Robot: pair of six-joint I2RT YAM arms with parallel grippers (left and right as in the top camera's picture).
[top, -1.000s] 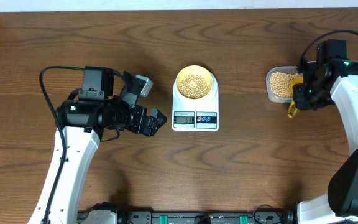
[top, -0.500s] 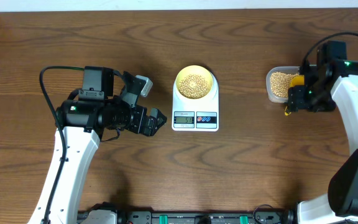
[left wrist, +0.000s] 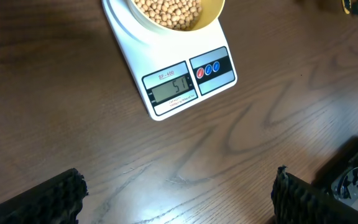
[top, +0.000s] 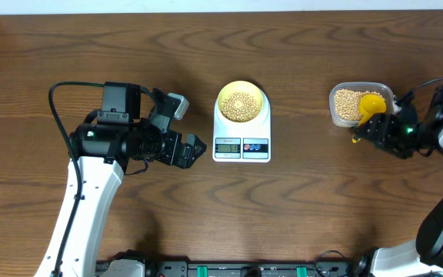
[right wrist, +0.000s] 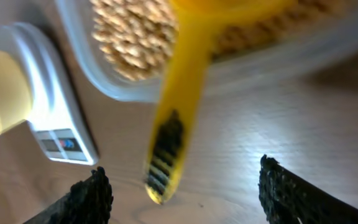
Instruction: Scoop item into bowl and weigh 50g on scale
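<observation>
While reading 51 on the display [left wrist: 173, 89], sits just over target: weighing nearly closed.
Has tan beans [top: 241, 105] heaped in the pale yellow bowl [top: 223, 98] on the white kitchen scale [top: 241, 135], centre of the surface [top: 298, 208]; more in the clear tub [top: 332, 105] at right, yellow scoop [top: 372, 102] propped inside. Shows right gripper [right wrist: 185, 193] jaws spread wide beside its handle [right wrist: 168, 134], gripping nothing; left gripper [left wrist: 176, 202] jaws likewise apart, empty. Likely calls for removing a bean or accepting the reading.

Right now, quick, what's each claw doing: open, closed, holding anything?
Left claw: open, holding nothing.
Right claw: open; the yellow scoop has its handle in the gap, not gripped.
</observation>
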